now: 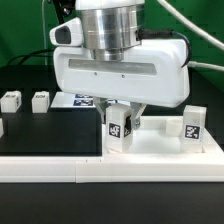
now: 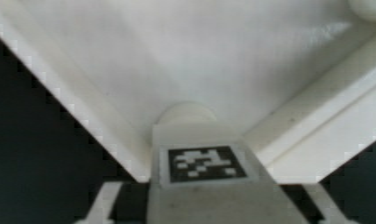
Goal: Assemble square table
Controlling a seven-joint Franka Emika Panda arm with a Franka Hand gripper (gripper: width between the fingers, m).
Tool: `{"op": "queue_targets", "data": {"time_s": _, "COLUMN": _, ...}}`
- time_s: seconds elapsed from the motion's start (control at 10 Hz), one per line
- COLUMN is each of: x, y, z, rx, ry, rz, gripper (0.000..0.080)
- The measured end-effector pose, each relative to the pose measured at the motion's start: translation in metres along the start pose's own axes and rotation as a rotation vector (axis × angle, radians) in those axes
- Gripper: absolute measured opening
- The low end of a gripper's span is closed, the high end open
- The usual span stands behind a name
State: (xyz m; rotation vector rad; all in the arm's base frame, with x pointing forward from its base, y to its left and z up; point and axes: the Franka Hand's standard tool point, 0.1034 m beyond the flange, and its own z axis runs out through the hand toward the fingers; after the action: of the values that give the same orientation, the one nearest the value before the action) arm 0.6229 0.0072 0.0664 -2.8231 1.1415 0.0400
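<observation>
While pincer [image 1: 122, 116] straddles upright tagged leg [image 1: 117, 131] standing on square top [image 1: 165, 153], step in hand looks like screwing leg into top's corner. Jaws flank leg at middling width; they have closed on it. Top lies on table [image 1: 40, 135], just behind border rail [image 1: 60, 172]. Next move probably needs jaws opened, leg left standing at top's corner.

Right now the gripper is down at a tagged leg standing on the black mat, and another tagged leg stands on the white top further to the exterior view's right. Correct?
Not quite. The leg at the gripper stands on the white top, at its corner, not on the black mat. The exterior view shows this. The other leg does stand on the top, further to the exterior view's right.
</observation>
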Motion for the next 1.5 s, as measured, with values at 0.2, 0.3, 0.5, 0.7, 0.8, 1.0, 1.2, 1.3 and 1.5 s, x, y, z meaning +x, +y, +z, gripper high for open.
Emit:
{"op": "queue_targets", "data": {"time_s": 0.2, "x": -0.0019, "y": 0.0003, "z": 0.0013, "rx": -0.002, "ry": -0.002, "rz": 0.491, "gripper": 0.0292}}
{"op": "queue_targets", "data": {"time_s": 0.3, "x": 0.0002, "y": -0.0001, "z": 0.0012, "rx": 0.016, "ry": -0.022, "rz": 0.685, "gripper": 0.0292}}
{"op": "queue_targets", "data": {"time_s": 0.5, "x": 0.0054, "y": 0.0017, "z": 0.0008, "rx": 0.025, "ry": -0.042, "rz": 0.809, "gripper": 0.0292}}
{"op": "queue_targets", "data": {"time_s": 0.7, "x": 0.0048, "y": 0.0013, "z": 0.0012, "rx": 0.025, "ry": -0.041, "rz": 0.771, "gripper": 0.0368}}
{"op": "queue_targets", "data": {"time_s": 0.8, "x": 0.0054, "y": 0.0023, "z": 0.0007, "rx": 0.025, "ry": -0.040, "rz": 0.704, "gripper": 0.0368}}
{"op": "queue_targets", "data": {"time_s": 1.0, "x": 0.0045, "y": 0.0041, "z": -0.0032, "rx": 0.013, "ry": -0.037, "rz": 0.264, "gripper": 0.0625}}
{"op": "queue_targets", "data": {"time_s": 1.2, "x": 0.0036, "y": 0.0042, "z": -0.0031, "rx": 0.017, "ry": -0.036, "rz": 0.071, "gripper": 0.0642}}
{"op": "queue_targets", "data": {"time_s": 1.3, "x": 0.0040, "y": 0.0048, "z": -0.0030, "rx": 0.017, "ry": -0.035, "rz": 0.023, "gripper": 0.0648}}
{"op": "queue_targets", "data": {"time_s": 1.5, "x": 0.0050, "y": 0.0058, "z": -0.0032, "rx": 0.009, "ry": -0.026, "rz": -0.138, "gripper": 0.0649}}
